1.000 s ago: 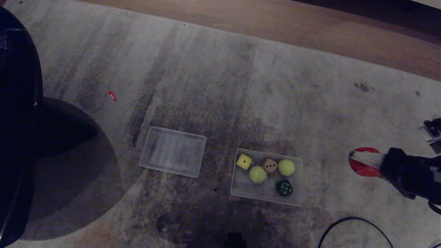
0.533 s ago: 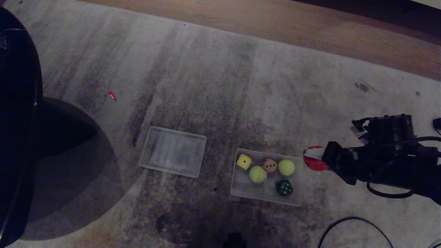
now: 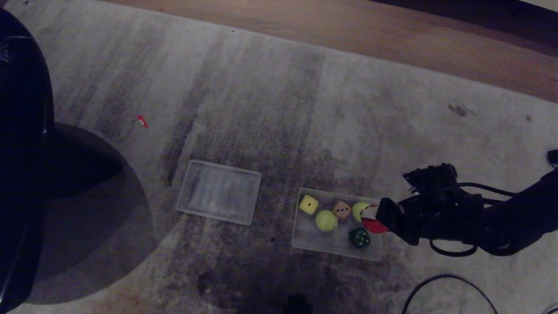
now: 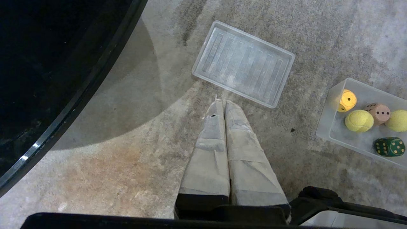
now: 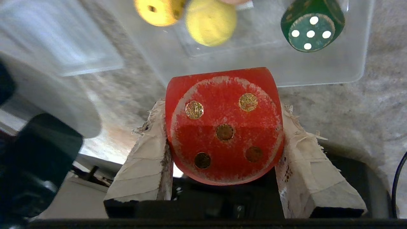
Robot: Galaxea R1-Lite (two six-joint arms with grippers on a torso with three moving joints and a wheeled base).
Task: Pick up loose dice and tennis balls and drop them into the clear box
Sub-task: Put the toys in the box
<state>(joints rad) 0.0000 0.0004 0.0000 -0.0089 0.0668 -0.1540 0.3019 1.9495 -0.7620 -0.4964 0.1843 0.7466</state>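
The right gripper (image 5: 224,127) has its tape-wrapped jaws clamped on either side of a worn red die (image 5: 224,127) with gold pips, hanging over the right end of the clear box (image 3: 305,237). The shallow plastic box sits on mottled grey carpet (image 3: 270,109) and contains a yellow die (image 3: 308,204), a beige die (image 3: 341,209), a dark green die (image 3: 359,238) and two fuzzy tennis balls (image 3: 325,220). A ribbed translucent lid (image 3: 219,192) lies beside it. The left gripper (image 4: 222,105) hangs with jaws pressed together, holding nothing.

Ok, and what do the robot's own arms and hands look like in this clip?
The right arm is black and chunky, with thin black cables looping around its wrist. The right hand has two wedge-shaped fingers wrapped in pale beige tape, frayed at the edges, on a black base. The left hand has the same tape-wrapped, tapering fingers on a black mount. No markings show.
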